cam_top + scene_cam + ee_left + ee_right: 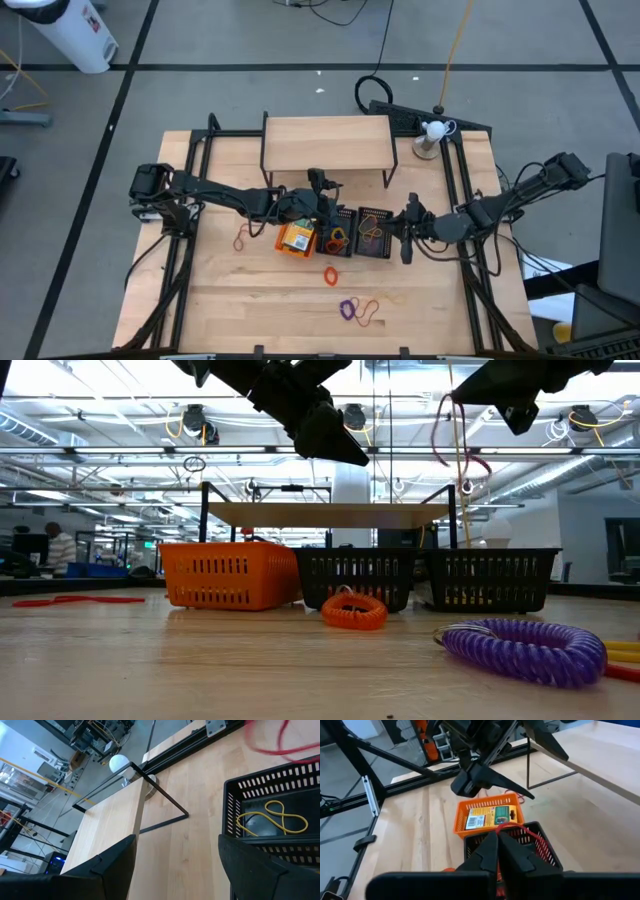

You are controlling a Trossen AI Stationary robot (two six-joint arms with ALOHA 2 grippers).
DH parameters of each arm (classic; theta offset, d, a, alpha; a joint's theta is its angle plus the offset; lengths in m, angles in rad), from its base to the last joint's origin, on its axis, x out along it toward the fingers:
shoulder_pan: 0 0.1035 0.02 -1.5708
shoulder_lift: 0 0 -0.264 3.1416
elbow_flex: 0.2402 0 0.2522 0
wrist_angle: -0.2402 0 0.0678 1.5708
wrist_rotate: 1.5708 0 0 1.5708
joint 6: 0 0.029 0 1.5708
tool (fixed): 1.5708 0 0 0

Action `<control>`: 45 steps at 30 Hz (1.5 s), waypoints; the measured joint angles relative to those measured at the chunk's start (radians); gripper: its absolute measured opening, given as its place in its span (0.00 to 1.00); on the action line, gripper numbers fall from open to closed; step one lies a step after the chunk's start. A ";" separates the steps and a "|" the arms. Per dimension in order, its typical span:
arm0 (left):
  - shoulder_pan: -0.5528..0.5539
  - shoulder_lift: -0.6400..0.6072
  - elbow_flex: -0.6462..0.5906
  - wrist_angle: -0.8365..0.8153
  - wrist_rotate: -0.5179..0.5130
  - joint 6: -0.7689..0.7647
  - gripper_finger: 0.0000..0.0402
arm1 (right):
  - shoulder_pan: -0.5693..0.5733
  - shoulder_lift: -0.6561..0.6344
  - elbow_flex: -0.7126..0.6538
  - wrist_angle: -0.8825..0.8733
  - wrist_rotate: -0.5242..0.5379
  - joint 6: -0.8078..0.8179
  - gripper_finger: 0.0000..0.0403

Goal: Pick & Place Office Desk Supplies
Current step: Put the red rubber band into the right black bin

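high view: left pincer (322,186) hangs released by the back of the middle black tray, beside the orange tray (298,238), which holds a crayon box (297,239), mid-bench.

low view: orange band (353,610) and purple band (525,648) lie before the trays.

right wrist view: right pincer (497,851) clenched on a red band (520,831) above a black tray (540,846).

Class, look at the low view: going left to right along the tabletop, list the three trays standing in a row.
orange tray → first black mesh tray → second black mesh tray
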 joint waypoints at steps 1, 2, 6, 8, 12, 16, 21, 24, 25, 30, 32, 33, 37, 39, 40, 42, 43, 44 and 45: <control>0.000 0.000 0.000 0.000 0.000 0.000 0.69 | 0.000 0.000 0.000 -0.001 0.000 0.000 0.00; 0.000 0.000 0.000 0.000 0.000 0.000 0.69 | 0.000 0.000 0.000 -0.003 0.000 0.000 0.01; 0.000 0.000 0.000 0.000 0.001 0.000 0.69 | 0.000 0.000 0.000 -0.024 0.000 -0.001 0.07; 0.000 0.000 0.000 0.000 0.001 0.000 0.69 | 0.000 0.000 0.000 -0.048 0.001 -0.001 0.11; 0.000 0.000 0.000 0.000 0.002 0.000 0.69 | -0.003 0.000 0.000 -0.078 0.001 0.003 0.22; -0.001 0.000 0.000 0.000 0.003 0.000 0.69 | -0.003 0.000 0.000 -0.079 0.001 0.001 0.34; -0.005 -0.002 0.000 -0.034 0.021 0.011 0.69 | -0.003 0.000 0.000 -0.068 0.002 -0.053 0.43; -0.032 -0.047 -0.002 -0.153 -0.031 0.036 0.69 | -0.003 0.000 0.000 -0.061 0.002 -0.086 0.45; -0.047 -0.075 -0.001 -0.191 -0.047 0.028 0.69 | -0.003 0.000 0.000 -0.057 0.003 -0.087 0.46; -0.073 -0.261 -0.001 -0.488 0.055 -0.198 0.69 | -0.003 -0.001 -0.028 -0.042 0.006 -0.089 0.46; -0.045 -0.350 -0.009 -0.621 0.151 -0.319 0.69 | -0.005 0.001 -0.050 -0.044 0.005 -0.090 0.46; -0.027 -0.395 -0.027 -0.666 0.198 -0.377 0.69 | -0.010 0.000 -0.060 -0.044 0.005 -0.093 0.46; 0.030 -0.593 -0.207 -0.698 0.368 -0.558 0.69 | -0.034 0.000 -0.080 -0.047 0.003 -0.097 0.44; 0.036 -0.698 -0.328 -0.663 0.403 -0.637 0.69 | -0.045 -0.001 -0.080 -0.043 0.003 -0.098 0.43; 0.035 -0.754 -0.391 -0.653 0.406 -0.689 0.69 | -0.050 -0.001 -0.080 -0.043 0.003 -0.098 0.43; 0.021 -0.853 -0.502 -0.623 0.403 -0.795 0.69 | -0.057 0.000 -0.080 -0.043 0.003 -0.098 0.42; 0.011 -0.893 -0.552 -0.600 0.402 -0.838 0.69 | -0.060 0.000 -0.080 -0.043 0.003 -0.100 0.42; -0.001 -0.927 -0.593 -0.592 0.402 -0.878 0.69 | -0.062 0.000 -0.080 -0.043 0.003 -0.104 0.42; -0.012 -0.961 -0.630 -0.595 0.401 -0.915 0.69 | -0.063 -0.001 -0.080 -0.043 0.003 -0.105 0.42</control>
